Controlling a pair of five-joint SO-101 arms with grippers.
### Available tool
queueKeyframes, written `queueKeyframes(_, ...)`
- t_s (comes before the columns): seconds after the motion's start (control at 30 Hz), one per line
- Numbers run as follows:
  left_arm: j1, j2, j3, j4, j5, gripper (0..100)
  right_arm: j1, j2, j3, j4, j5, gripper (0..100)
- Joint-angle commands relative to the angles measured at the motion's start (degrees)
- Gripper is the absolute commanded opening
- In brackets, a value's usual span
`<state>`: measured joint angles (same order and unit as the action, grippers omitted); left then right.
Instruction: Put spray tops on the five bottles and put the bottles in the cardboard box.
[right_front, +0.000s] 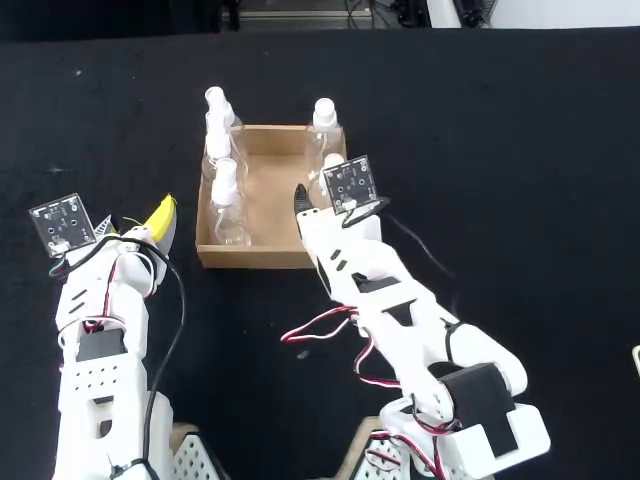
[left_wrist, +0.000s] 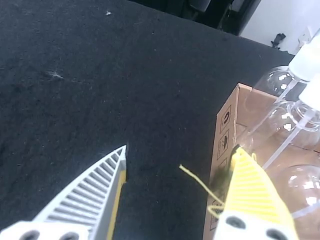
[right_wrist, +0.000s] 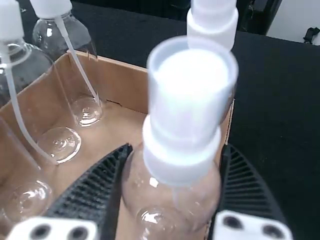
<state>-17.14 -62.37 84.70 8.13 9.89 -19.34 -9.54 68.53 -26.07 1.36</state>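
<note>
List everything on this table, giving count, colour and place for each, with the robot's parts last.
table: one, black, under everything.
cardboard box: one, brown, mid-table ahead of both arms.
standing bottles: four, clear with white spray tops; three along the box's left wall, one at its far right corner.
bottle between right gripper's fingers: one, clear, white top, by the box's right wall.
left gripper: one, white and yellow fingers, open, left of the box.
right gripper: one, black fingers, part open around that bottle.

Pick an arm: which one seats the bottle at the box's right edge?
Right. Right tool is part open around that bottle in the cardboard box; left tool hangs open, empty, outside the box's opposite wall.
</note>
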Motion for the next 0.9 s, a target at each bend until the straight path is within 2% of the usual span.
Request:
queueKeyframes(0.0,-0.48,-0.53,-0.75,-1.23,-0.62,30,-0.88,-0.22,-2.51,0.18,0.53,25.2)
queueKeyframes(0.1,-0.31,-0.53,-0.66,-1.23,-0.62,30,-0.88,-0.22,-2.51,0.18,0.53,26.3)
queueKeyframes(0.23,-0.40,-0.53,-0.66,-1.23,-0.70,30,-0.97,-0.22,-2.51,0.26,0.44,33.3)
queueKeyframes(0.7,-0.40,-0.53,-0.75,-1.23,-0.70,30,-0.97,-3.47,-1.45,0.35,0.62,33.6)
queueKeyframes(0.87,-0.40,-0.53,-0.75,-1.23,-0.70,30,-1.32,-3.74,-1.19,0.35,7.30,33.6)
